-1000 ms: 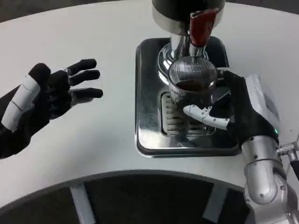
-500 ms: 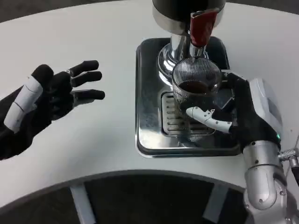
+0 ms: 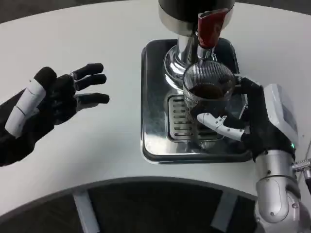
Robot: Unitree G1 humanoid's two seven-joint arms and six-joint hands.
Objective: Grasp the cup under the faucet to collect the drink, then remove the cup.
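Note:
A clear ribbed glass cup (image 3: 208, 99) with dark drink in it stands over the grille of the steel drip tray (image 3: 154, 121), just below the faucet's red tap handle (image 3: 208, 26). My right hand (image 3: 257, 121) grips the cup from its right side, thumb across the front and fingers behind it. My left hand (image 3: 53, 99) hovers over the white table at the left, fingers spread, holding nothing.
The dispenser's chrome column (image 3: 187, 46) and dark body (image 3: 194, 7) rise right behind the cup. The white table (image 3: 97, 145) runs to a curved front edge, with a dark floor below.
My right hand has carried the cup a little to the right and toward the tray's front. The left hand has barely shifted.

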